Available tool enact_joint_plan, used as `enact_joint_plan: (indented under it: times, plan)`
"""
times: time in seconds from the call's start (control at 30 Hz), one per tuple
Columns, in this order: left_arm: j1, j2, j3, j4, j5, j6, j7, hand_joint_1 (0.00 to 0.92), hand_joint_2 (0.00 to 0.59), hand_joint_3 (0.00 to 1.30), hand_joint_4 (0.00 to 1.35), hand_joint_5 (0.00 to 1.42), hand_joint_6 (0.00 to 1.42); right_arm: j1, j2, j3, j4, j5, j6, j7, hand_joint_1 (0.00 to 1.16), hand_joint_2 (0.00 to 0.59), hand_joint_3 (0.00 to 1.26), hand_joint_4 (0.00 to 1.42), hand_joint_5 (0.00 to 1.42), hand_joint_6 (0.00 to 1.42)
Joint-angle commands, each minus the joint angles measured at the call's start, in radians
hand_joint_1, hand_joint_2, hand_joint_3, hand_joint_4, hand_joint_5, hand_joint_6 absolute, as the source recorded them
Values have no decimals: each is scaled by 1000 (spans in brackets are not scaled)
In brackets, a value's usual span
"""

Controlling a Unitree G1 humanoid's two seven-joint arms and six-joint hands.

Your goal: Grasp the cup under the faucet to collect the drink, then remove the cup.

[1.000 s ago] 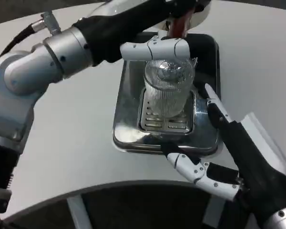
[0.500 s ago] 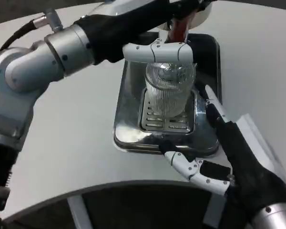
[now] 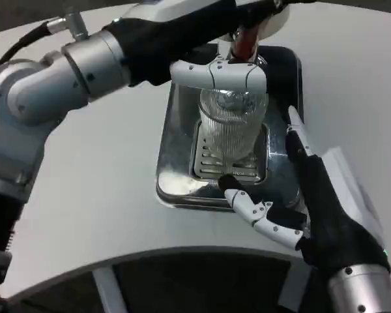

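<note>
So, head view. The cup [image 3: 231, 127], a clear ribbed tumbler, stands upright on the slotted grate [image 3: 229, 163] of the steel drip tray [image 3: 173, 153], directly below my left hand [image 3: 219, 73]. That hand reaches in from the upper left, and its white fingers lie flat across the top of the cup, just under a red-brown part [image 3: 245, 42] that I take for the faucet or its lever. Whether the fingers press on something or only rest there, I cannot tell; the hand is spread, though.

My right hand [image 3: 293, 195] comes up from the lower right. Its fingers are wide apart and hold nothing: one long finger runs along the tray's right rim, just beside the cup, and the thumb-side finger curls in front of the grate, near the cup's base. The cup sits between the two, untouched as far as I see.

Judgement on progress: cup is placed under the faucet, grasp not yet made. No liquid visible inside, though the ribbing makes that hard to read. Filling and removal both appear left to do.
</note>
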Motion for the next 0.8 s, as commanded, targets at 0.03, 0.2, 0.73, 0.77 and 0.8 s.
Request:
enact_joint_plan:
  times: [0.03,0.2,0.73,0.77,0.8]
  plan:
    - [3,7,-33,17,32,-14,-18,0,96,84,0,0,110,-12,104,37,25,25,27,-43,692,292,0,0,0,5]
    - [-4,6,-41,27,43,-30,-13,0,96,84,0,0,110,-34,107,45,66,51,38,-89,693,288,0,0,0,2]
    - [-32,6,-63,80,59,-83,4,0,99,89,0,0,109,-144,136,35,209,133,88,-252,704,277,0,0,0,0]
    - [-33,6,-63,84,58,-85,4,0,99,90,0,0,109,-150,137,36,215,138,92,-261,704,277,0,0,0,0]
    - [-34,6,-63,86,58,-86,3,0,99,90,0,0,109,-156,138,36,221,144,95,-270,705,277,0,0,0,0]
